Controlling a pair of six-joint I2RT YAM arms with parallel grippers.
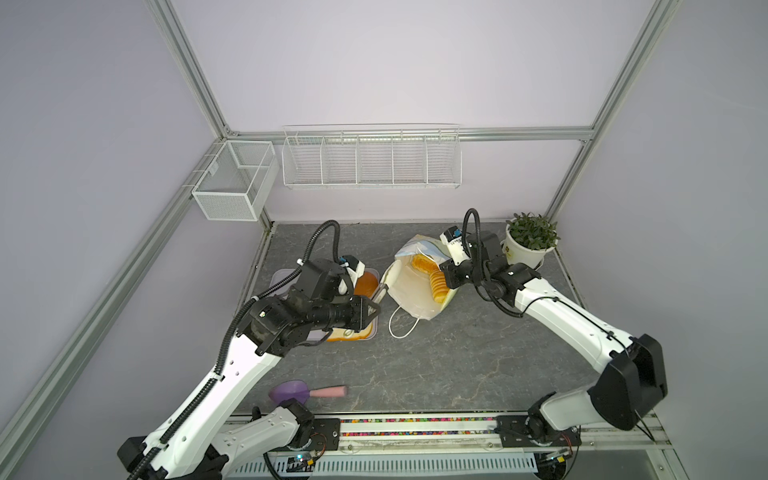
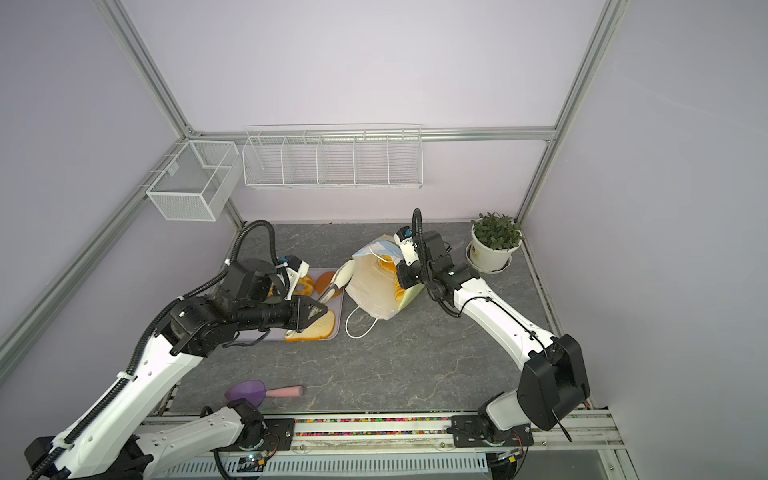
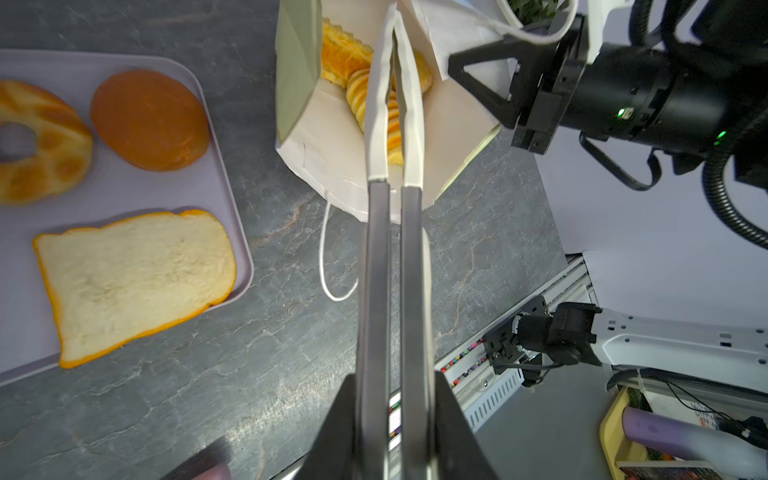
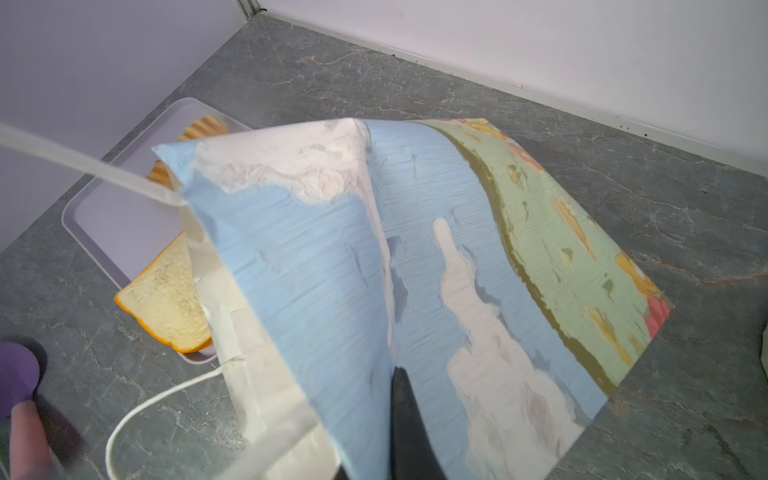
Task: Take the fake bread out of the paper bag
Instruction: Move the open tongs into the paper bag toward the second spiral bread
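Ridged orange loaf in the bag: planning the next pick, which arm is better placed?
Left, likely: its tool grips white-tipped metal tongs reaching into the sky-printed paper bag at the ridged orange loaf; the right tool pinches the bag's wall.

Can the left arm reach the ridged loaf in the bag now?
Probably yes: the right gripper holds the paper bag open, and the tongs in the left gripper lie over the ridged loaf.

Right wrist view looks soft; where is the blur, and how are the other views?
Right wrist view: the paper bag and its cord handle close to the lens are blurred, the table sharper. Left wrist view: the tongs blur near the lens, the toast slice is crisp. In both top views: even light, faint shadows, leaning frame posts.
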